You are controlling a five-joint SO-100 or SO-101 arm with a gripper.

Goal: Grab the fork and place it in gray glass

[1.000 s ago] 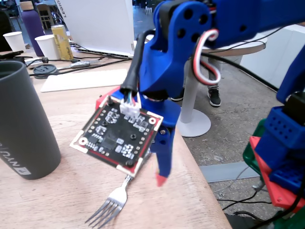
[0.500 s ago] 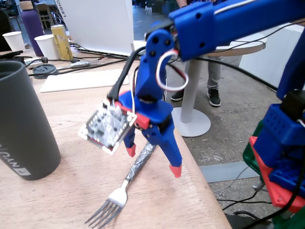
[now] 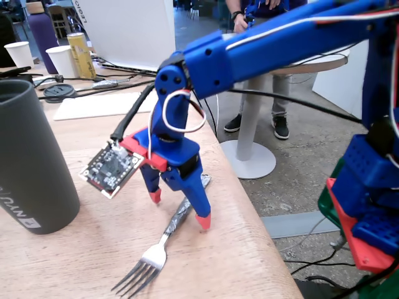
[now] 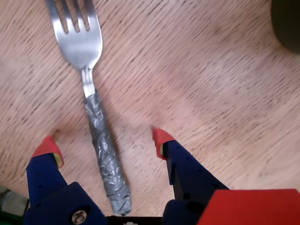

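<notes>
The fork lies flat on the wooden table, tines toward the front edge in the fixed view. In the wrist view the fork has silver tines at the top and a foil-taped handle running down between my fingers. My blue gripper with red fingertips is open and straddles the handle, tips close to the table. In the wrist view the gripper stands with one finger on each side of the handle, not touching it. The gray glass stands upright at the left; its dark edge shows top right.
The table's right edge is close beside the fork. At the back stand two white paper cups, a purple bottle, a yellow can and black cables. A person stands beyond the table.
</notes>
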